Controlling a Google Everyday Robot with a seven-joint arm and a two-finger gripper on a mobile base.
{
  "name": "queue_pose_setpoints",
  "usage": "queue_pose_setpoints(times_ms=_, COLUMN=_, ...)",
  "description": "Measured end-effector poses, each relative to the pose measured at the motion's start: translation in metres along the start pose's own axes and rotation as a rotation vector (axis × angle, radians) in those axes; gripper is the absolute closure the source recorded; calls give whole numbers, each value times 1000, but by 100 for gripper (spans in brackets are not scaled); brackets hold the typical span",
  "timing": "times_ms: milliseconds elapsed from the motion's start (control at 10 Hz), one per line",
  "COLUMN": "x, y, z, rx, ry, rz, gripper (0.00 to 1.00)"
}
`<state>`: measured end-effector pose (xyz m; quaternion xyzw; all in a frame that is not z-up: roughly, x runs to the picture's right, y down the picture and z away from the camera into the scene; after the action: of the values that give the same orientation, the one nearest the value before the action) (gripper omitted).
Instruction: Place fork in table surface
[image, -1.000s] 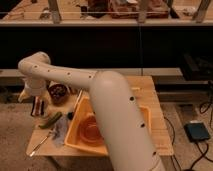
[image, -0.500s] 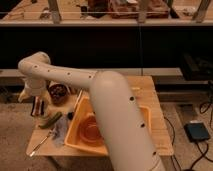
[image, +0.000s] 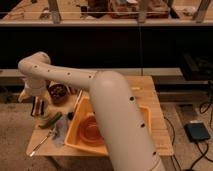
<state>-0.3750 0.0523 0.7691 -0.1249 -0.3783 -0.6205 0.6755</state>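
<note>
The fork (image: 43, 142) lies flat on the table surface (image: 150, 107) near its front left corner, handle pointing toward the front edge. It rests partly on a pale crumpled wrapper. My gripper (image: 37, 107) hangs at the table's left edge, above and behind the fork and clear of it. Its fingers point down and stand open with nothing between them. The white arm sweeps from the lower right across the tabletop to the gripper.
A green elongated vegetable (image: 51, 120) lies below and slightly right of the gripper. A dark bowl (image: 59, 92) stands behind it. The yellow tub (image: 87, 131) holds an orange dish, with a small blue object (image: 70, 115) at its left rim. A dark shelf runs behind the table.
</note>
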Motion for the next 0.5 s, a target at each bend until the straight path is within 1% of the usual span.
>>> queue_pose_setpoints(times_ms=200, x=-1, y=0, z=0, rx=4, ry=2, rz=-1, gripper=20)
queue_pose_setpoints(times_ms=300, x=-3, y=2, z=-2, rx=3, ry=18, rz=20, gripper=20)
queue_pose_setpoints(times_ms=400, x=-9, y=5, z=-7, rx=9, ry=40, rz=54, gripper=20)
queue_pose_setpoints(times_ms=500, x=-23, y=16, z=-16, rx=9, ry=70, rz=111, gripper=20)
